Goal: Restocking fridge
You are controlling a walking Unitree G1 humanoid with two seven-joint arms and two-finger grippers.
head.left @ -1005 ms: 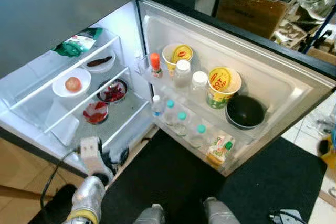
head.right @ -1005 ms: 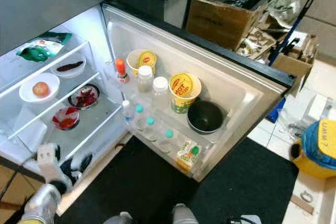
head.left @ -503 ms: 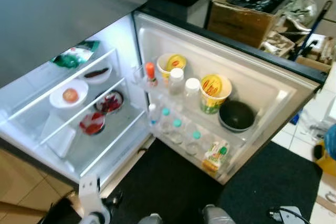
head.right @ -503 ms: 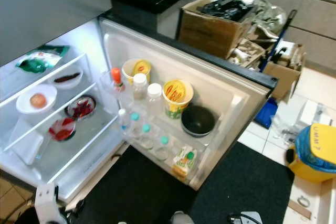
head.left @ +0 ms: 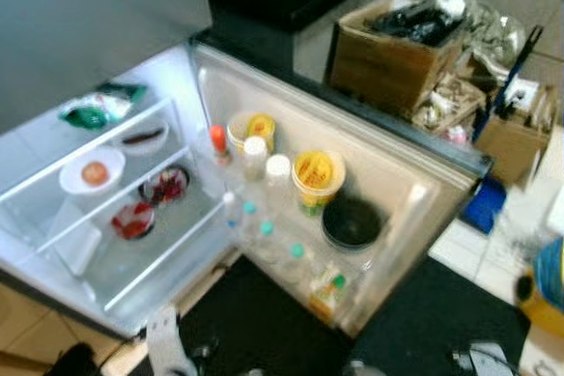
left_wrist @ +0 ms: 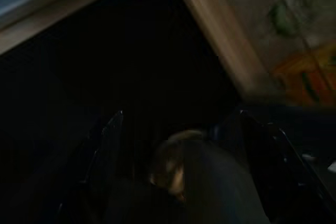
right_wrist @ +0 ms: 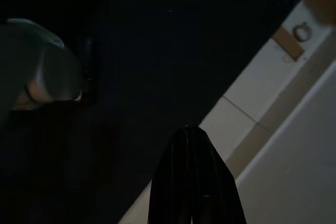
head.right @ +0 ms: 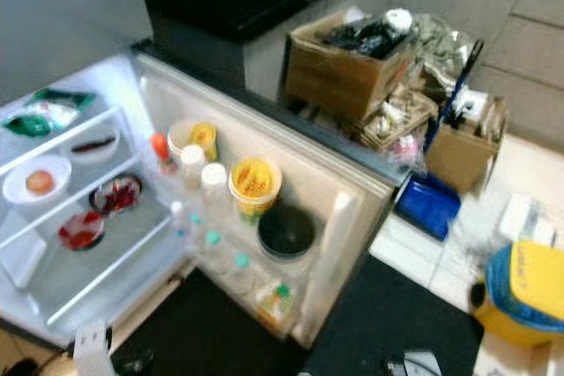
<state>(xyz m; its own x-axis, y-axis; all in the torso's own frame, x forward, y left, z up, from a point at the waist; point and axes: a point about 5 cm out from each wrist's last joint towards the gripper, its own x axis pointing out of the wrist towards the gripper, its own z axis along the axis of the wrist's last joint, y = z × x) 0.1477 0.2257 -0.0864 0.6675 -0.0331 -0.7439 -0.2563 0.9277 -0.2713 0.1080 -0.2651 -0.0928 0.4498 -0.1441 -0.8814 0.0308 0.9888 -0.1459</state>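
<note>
The fridge door [head.left: 414, 160] stands wide open. Its racks hold two yellow cups [head.left: 317, 178], white-capped jars [head.left: 278, 172], an orange-capped bottle [head.left: 218, 141], a black bowl [head.left: 352, 223], teal-capped water bottles [head.left: 263, 237] and a juice carton [head.left: 326, 291]. The lit shelves carry a green bag [head.left: 92, 113], a plate with a red fruit [head.left: 92, 173] and bowls of red food [head.left: 132, 219]. My left arm [head.left: 164, 345] hangs low in front of the fridge. In the wrist view the left gripper [left_wrist: 184, 124] is open above the dark mat. My right gripper [right_wrist: 192, 129] hangs shut over mat and tiles.
A black mat [head.left: 264, 314] lies before the fridge. Cardboard boxes [head.left: 397, 55] of clutter stand behind the door beside a blue-handled tool [head.left: 509, 66]. A blue object [head.left: 485, 206] and a yellow container [head.right: 529, 292] sit on the tiled floor to the right.
The camera has swung up and to the right, and the picture is blurred. My left arm has dropped from the fridge's lower edge to the bottom of the view.
</note>
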